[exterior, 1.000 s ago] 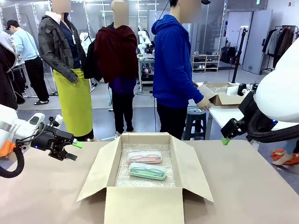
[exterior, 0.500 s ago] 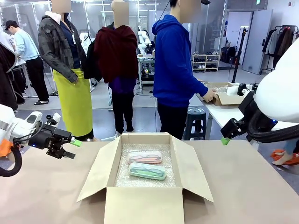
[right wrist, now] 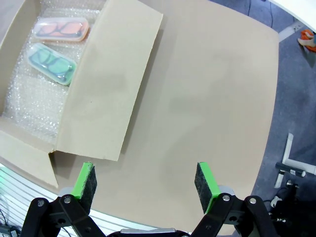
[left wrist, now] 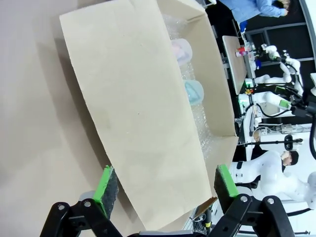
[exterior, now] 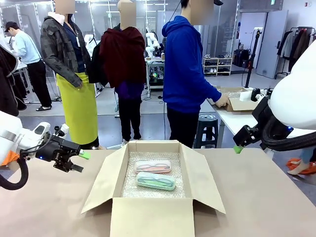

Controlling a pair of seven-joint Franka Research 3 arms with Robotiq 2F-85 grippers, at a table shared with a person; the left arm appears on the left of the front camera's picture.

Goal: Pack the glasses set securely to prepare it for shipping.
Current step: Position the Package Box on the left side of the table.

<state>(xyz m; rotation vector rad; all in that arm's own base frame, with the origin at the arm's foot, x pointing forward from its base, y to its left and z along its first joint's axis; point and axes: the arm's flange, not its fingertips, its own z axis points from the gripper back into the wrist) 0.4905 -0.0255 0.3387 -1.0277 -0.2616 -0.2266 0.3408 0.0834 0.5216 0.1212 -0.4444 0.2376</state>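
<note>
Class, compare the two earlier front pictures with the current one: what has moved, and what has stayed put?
The left gripper, jaws open and empty, barely moved beside the cardboard box. The person's hand reached to the box on the far table. The right gripper, the box and both glasses cases stayed put.

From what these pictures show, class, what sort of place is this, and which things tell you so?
Most likely a robot lab or testing hall. A cardboard box with two glasses cases sits on a table between two robot grippers, left and right, and more white robot arms stand at benches behind.
</note>
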